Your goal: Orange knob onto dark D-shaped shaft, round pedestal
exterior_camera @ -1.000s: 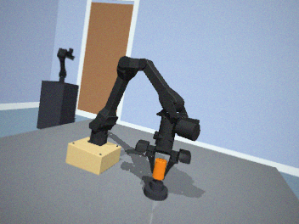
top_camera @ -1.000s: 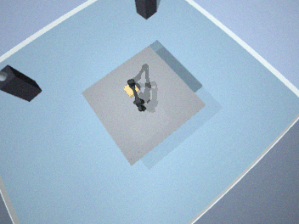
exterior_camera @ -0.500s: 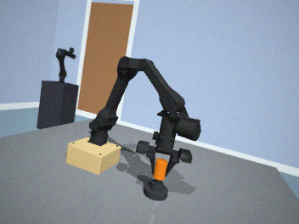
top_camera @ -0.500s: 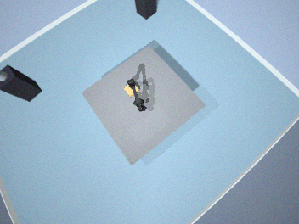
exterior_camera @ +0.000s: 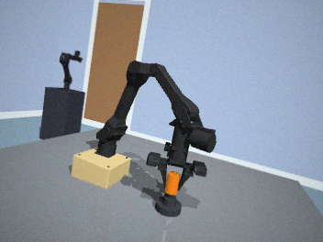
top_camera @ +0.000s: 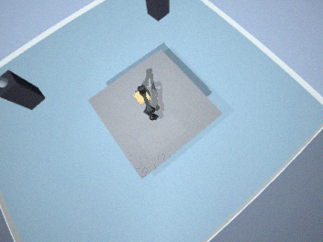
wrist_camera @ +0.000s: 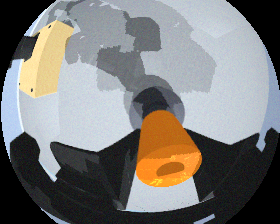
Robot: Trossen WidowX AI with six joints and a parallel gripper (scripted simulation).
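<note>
The orange knob [exterior_camera: 172, 182] [wrist_camera: 167, 145] stands roughly upright between the two fingers of my gripper [exterior_camera: 172, 188] [wrist_camera: 163, 135], which is shut on it. Its near end, with a dark oval recess, faces the wrist camera. The round dark pedestal [exterior_camera: 168, 208] [wrist_camera: 176, 106] is directly below. In the exterior view the knob's lower end is at or just above the pedestal's raised middle; I cannot tell whether they touch. The shaft is hidden, as are its flat side and the knob's hole. In the top view the gripper is a small dark shape and the knob cannot be made out.
The arm's pale yellow base block [top_camera: 141, 97] [exterior_camera: 101, 169] [wrist_camera: 46, 62] stands on the grey table [top_camera: 115, 116] [exterior_camera: 50, 199], to the left of the pedestal in the exterior view. A dark plinth [exterior_camera: 61, 114] with another small arm [exterior_camera: 67, 71] stands behind the table. The arm's shadows fall around the pedestal.
</note>
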